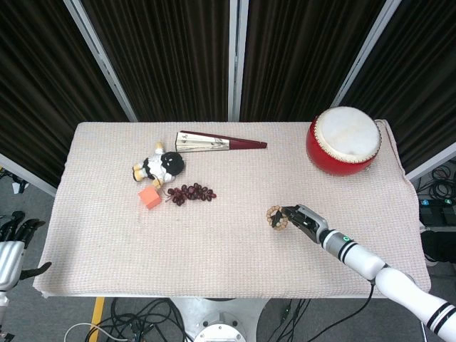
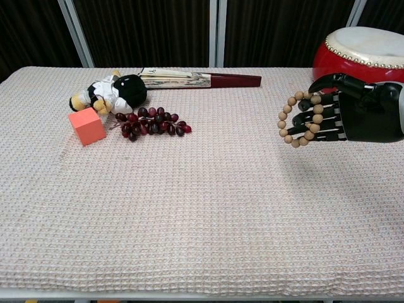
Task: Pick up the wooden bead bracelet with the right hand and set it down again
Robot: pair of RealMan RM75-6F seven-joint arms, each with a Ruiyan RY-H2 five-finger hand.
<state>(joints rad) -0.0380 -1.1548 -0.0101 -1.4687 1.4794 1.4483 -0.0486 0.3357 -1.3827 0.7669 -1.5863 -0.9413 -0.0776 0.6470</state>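
Head view: the right hand (image 1: 303, 218) is over the right front part of the cloth-covered surface (image 1: 235, 256), its fingers closed on the wooden bead bracelet (image 1: 276, 218), which hangs at the fingertips toward the middle. The left hand (image 1: 16, 239) is off the surface at the lower left edge, holding nothing, fingers apart. A red drum (image 1: 344, 140) stands at the far right corner. A folded fan (image 1: 217, 143) lies along the far side; near it are a plush toy (image 1: 160, 167), an orange cube (image 1: 149, 197) and a bunch of dark grapes (image 1: 190, 193), the cube just beside the grapes.

Chest view: the right hand (image 2: 356, 113) grips the bracelet (image 2: 298, 119), the bead loop upright and lifted clear of the surface (image 2: 189, 208), its shadow on the cloth below. The drum (image 2: 360, 57) sits behind the hand. The left hand does not appear here
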